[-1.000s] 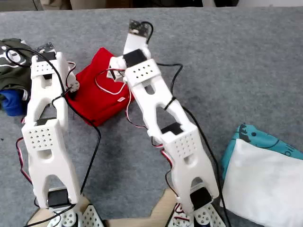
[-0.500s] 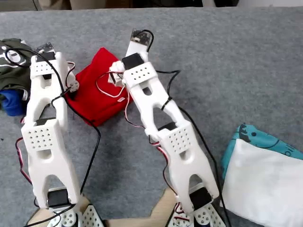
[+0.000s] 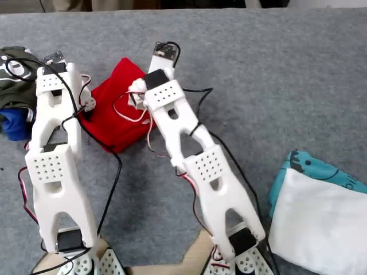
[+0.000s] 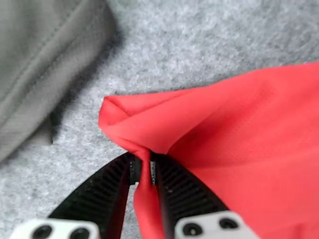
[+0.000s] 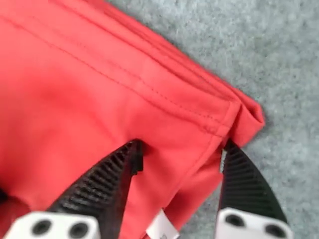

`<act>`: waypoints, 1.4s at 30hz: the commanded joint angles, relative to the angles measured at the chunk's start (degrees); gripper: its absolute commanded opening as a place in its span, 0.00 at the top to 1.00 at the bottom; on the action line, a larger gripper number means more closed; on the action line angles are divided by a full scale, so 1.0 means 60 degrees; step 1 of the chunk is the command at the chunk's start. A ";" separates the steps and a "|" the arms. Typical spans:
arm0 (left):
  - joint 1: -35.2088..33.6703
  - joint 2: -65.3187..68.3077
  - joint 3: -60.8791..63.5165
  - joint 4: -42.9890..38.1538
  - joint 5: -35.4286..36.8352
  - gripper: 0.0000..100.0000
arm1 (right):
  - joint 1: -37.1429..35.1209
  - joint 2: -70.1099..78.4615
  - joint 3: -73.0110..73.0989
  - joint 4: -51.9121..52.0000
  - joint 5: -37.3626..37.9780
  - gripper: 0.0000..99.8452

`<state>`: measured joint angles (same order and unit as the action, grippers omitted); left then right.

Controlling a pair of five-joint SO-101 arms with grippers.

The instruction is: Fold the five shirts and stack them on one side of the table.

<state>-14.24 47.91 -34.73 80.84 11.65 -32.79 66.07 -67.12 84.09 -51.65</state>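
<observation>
Left wrist view: left hand [image 4: 143, 168] pinching red shirt [image 4: 239, 129] corner | right hand [image 5: 180, 150] wide over its hem

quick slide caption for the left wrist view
Left gripper shut on a folded corner of the red shirt, gray table beneath.

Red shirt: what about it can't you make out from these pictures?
- High view: red shirt, right edge hidden under the right arm, left corner under the left arm.
- Wrist views: frame cuts off most of it.
- Right wrist view: white label cut by frame edge.
</observation>
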 commanded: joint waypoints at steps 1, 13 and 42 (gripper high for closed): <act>-0.0205 -0.0037 -0.0044 -0.0484 0.0059 0.98 | -0.0242 0.0154 -0.0579 0.0103 -0.0103 0.74; -0.0176 -0.0051 0.0000 -0.0484 0.0029 0.98 | -0.0081 0.0828 -0.0652 0.0249 0.0894 0.91; 0.0791 -0.2425 -0.0967 -0.0337 0.0220 0.98 | 0.0901 0.0388 -0.4740 0.2505 0.1758 1.00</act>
<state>-11.52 37.98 -37.54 79.87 11.65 -29.98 71.52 -92.88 98.95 -41.71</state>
